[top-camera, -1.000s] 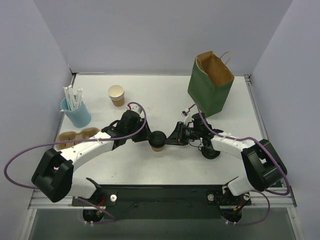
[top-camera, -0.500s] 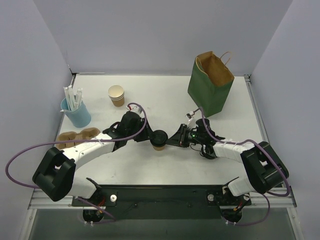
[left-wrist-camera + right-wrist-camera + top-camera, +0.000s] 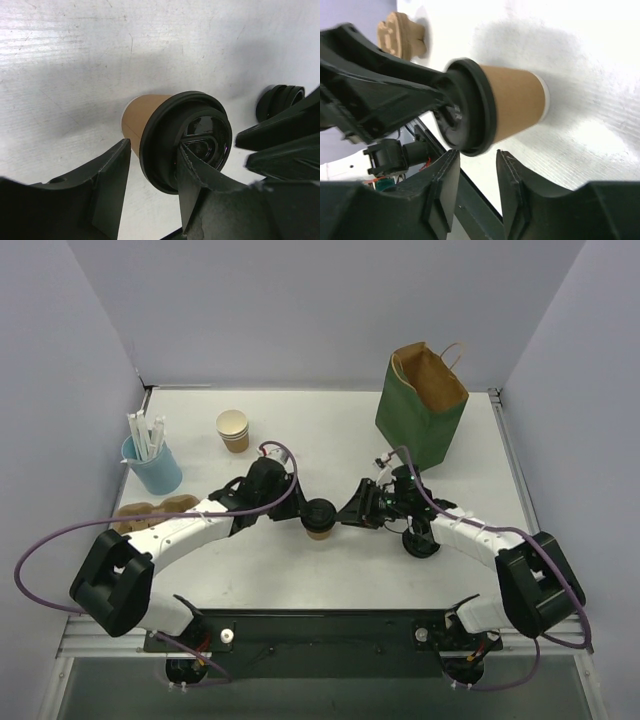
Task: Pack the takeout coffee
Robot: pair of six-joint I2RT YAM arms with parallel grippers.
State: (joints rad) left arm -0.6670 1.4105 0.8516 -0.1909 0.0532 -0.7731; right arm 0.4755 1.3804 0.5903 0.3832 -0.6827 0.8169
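The takeout coffee (image 3: 319,517), a brown paper cup with a black lid, stands on the table between both arms. In the left wrist view its lid (image 3: 187,137) faces the camera. My left gripper (image 3: 299,514) is open, its jaws (image 3: 152,147) set either side of the lid's near rim, one finger across the lid top, a gap at the other. My right gripper (image 3: 344,515) is open and empty, its fingertips (image 3: 451,165) just short of the lidded cup (image 3: 512,107). The green paper bag (image 3: 423,412) stands open at the back right.
A lidless tan cup (image 3: 233,429) stands at the back left. A blue holder of white straws (image 3: 152,462) and a cardboard cup carrier (image 3: 155,512) are at the left. A loose black lid (image 3: 421,544) lies under the right arm.
My right wrist has turned and risen a little while its gripper stays beside the cup. The cup and my left gripper have hardly moved.
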